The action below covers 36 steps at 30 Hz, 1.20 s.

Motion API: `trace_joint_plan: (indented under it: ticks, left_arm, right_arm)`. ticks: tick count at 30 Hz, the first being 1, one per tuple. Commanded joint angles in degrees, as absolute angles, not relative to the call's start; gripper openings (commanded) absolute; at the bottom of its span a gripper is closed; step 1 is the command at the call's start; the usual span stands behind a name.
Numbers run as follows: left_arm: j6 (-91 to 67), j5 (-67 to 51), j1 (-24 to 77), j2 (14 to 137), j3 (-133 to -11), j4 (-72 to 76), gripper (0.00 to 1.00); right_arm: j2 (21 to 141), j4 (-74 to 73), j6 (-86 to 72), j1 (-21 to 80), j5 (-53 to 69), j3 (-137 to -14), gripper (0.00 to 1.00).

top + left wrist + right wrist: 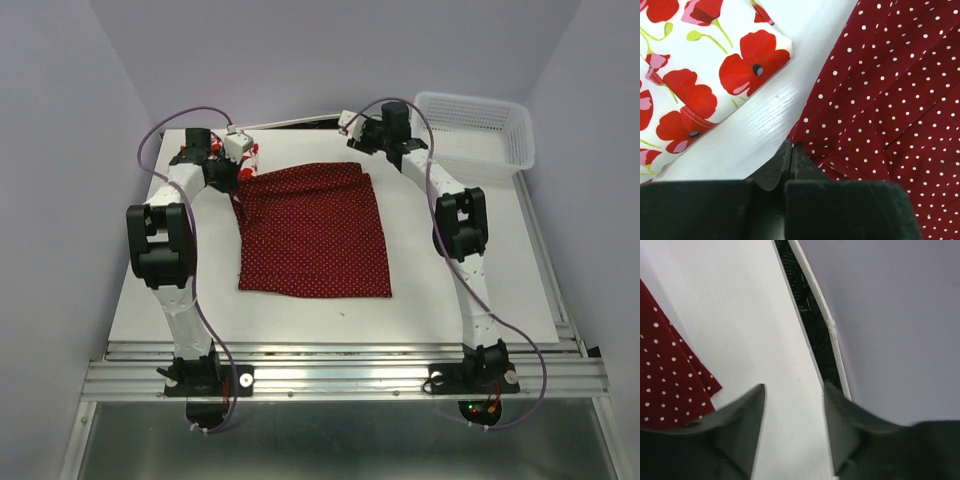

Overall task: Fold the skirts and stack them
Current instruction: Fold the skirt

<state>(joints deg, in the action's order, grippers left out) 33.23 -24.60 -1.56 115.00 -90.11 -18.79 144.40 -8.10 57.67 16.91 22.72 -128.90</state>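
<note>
The dark red skirt with tiny white dots lies spread flat in the middle of the table. It also shows in the left wrist view and in the right wrist view. The white skirt with red flowers lies folded at the far left, beside the red skirt's corner, and fills the upper left of the left wrist view. My left gripper is shut, its tips at the red skirt's far-left corner, where the cloth wrinkles. My right gripper is open and empty over bare table, just beyond the skirt's far-right corner.
A white lattice basket stands at the far right corner. The white table ends in a dark gap before the back wall, close to my right gripper. Grey walls close in left, right and behind.
</note>
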Motion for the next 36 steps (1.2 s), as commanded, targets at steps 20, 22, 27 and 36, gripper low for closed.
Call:
trace_joint_plan:
  ticks: [20,22,27,36]
  left_arm:
    - [52.3,-8.1,7.7,88.7,-57.7,11.7,0.00]
    - [53.1,-8.4,7.7,87.9,-56.6,13.3,0.00]
    - [54.5,-8.7,8.0,85.3,-54.5,15.2,0.00]
    - [57.8,-9.2,8.4,82.9,-51.3,16.9,0.00]
  right_arm:
    - [142.2,-24.0,67.8,17.5,38.3,-127.5,0.72]
    - [142.2,-24.1,69.0,17.5,37.9,-126.6,0.68]
    - [144.2,-24.6,70.2,17.5,36.4,-128.1,0.63]
    - [146.0,-25.6,72.9,18.6,37.7,-129.3,0.53]
